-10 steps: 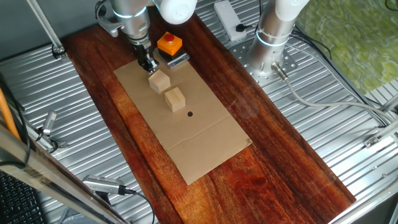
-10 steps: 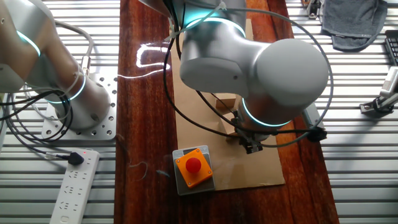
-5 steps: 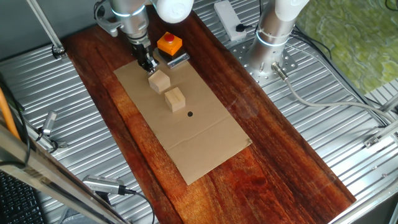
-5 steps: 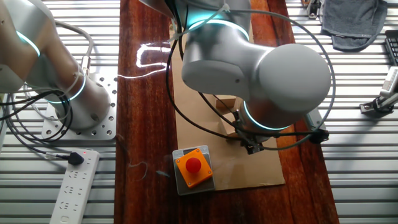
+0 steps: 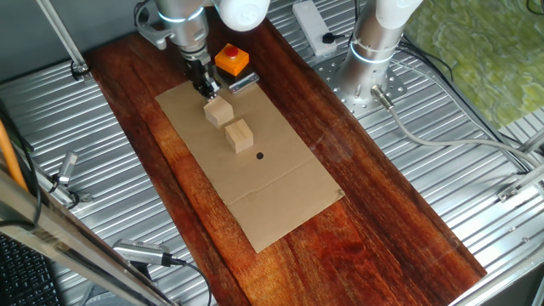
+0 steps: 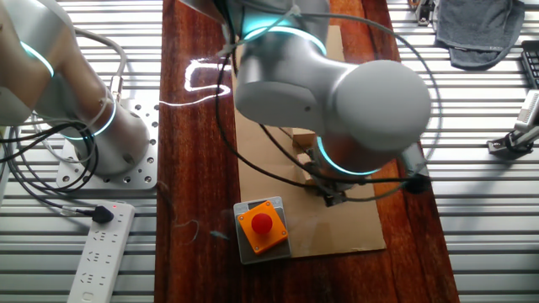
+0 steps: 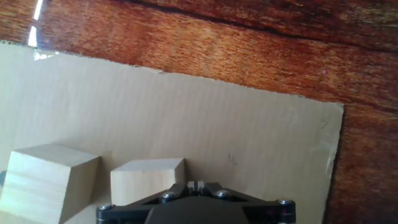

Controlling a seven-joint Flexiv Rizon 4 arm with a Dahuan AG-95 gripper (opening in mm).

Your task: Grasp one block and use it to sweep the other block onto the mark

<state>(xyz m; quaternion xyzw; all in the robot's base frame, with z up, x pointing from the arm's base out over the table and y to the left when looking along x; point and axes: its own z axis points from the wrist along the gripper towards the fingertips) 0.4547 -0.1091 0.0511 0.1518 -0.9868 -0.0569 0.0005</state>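
Note:
Two pale wooden blocks lie on a cardboard sheet (image 5: 280, 183). The near block (image 5: 219, 110) is closest to my gripper (image 5: 207, 90); the second block (image 5: 239, 135) lies just beyond it, toward the mark (image 5: 259, 155), a tiny black dot. In the hand view the near block (image 7: 147, 180) sits just left of my fingertips and the second block (image 7: 50, 182) is further left. My gripper (image 7: 194, 185) is shut with nothing between the fingers, right beside the near block. The arm hides most of this in the other fixed view; both blocks show partly there.
An orange box with a red button (image 5: 231, 59) stands just behind the gripper, with a small metal piece (image 5: 243, 82) beside it. The box also shows in the other fixed view (image 6: 261, 225). The cardboard's edge (image 7: 339, 149) and the dark wooden tabletop (image 5: 374, 212) surround the work area.
The gripper has shifted slightly to the right, closer alongside the near block. Both blocks stay where they were.

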